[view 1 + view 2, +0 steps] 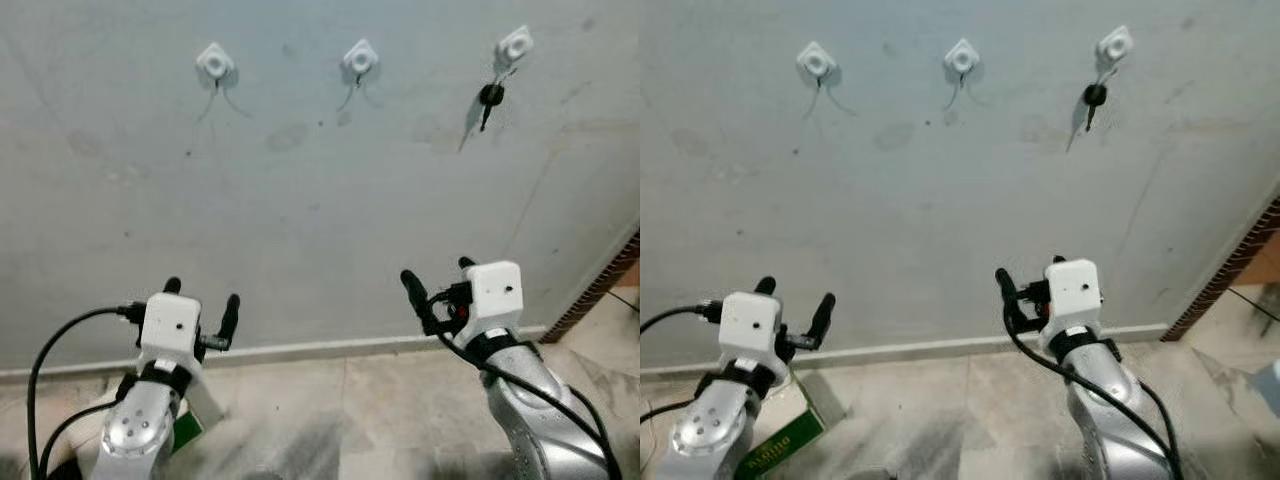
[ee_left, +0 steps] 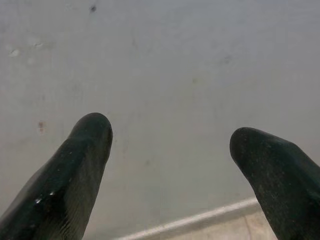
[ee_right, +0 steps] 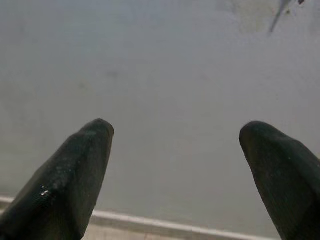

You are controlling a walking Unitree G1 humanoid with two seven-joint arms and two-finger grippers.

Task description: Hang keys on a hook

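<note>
I see the keys (image 1: pixel 490 98) hanging from the right-hand hook (image 1: pixel 514 43), high on the wall (image 1: pixel 320 220) and well above my right gripper (image 1: pixel 436 275). That gripper points at the wall low down, its two black fingers spread apart with nothing between them. My left gripper (image 1: pixel 201 300) sits at about the same height, far to the left of the keys, fingers also apart and empty.

Both arms are cut off at the bottom edge of the head views. The keys are small and dark; I make out a black head and a thin shaft below it, no more. In the right wrist view a dark streak shows at the top corner, too faint to name.

The wall is pale grey, smudged and stained, with a white skirting strip (image 1: pixel 300 352) along its foot. Below lies a mottled stone floor (image 1: pixel 340 420). Two more white hooks, the middle hook (image 1: pixel 359 58) and the left hook (image 1: pixel 214 62), are fixed in the same row. A green box (image 1: pixel 780 440) lies on the floor beside my left arm. Brickwork (image 1: pixel 600 290) edges the right side.
</note>
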